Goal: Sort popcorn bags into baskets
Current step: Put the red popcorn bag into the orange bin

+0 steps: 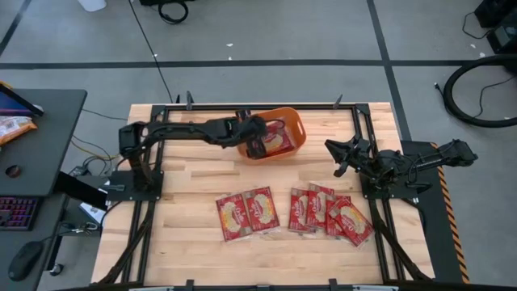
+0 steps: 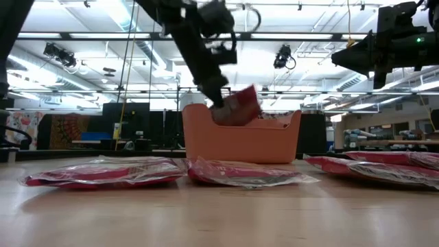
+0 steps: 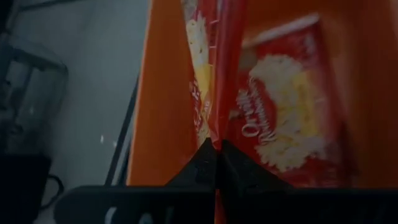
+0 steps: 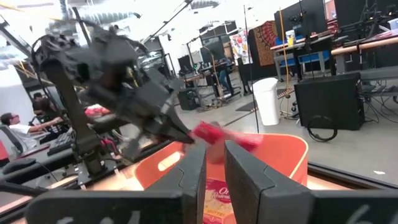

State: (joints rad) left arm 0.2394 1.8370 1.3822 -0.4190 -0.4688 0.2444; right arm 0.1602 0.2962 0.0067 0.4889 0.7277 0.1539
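Note:
The orange tub (image 1: 292,121) stands at the table's far middle, with one red popcorn bag (image 3: 286,118) lying inside it. My left gripper (image 1: 257,144) is over the tub's near-left corner, shut on another red bag (image 2: 240,106). Two bags (image 1: 246,212) lie flat on the table at the near middle. Several more bags (image 1: 333,212) overlap to their right. My right gripper (image 1: 341,155) hovers open and empty to the right of the tub, pointing toward it; it also shows in its wrist view (image 4: 214,168). My left gripper pinches the bag by one edge (image 3: 211,134) between its two shut fingers. The fingers slant down from the table's left side. The bag sticks out beyond the fingertips, tilted, over the tub's open top (image 2: 240,116) and clear of the table.
Black frame rails (image 1: 363,162) run along the table's left and right sides. A desk with a keyboard (image 1: 20,212) stands left of the table. Bare wood lies between the tub and the rows of bags.

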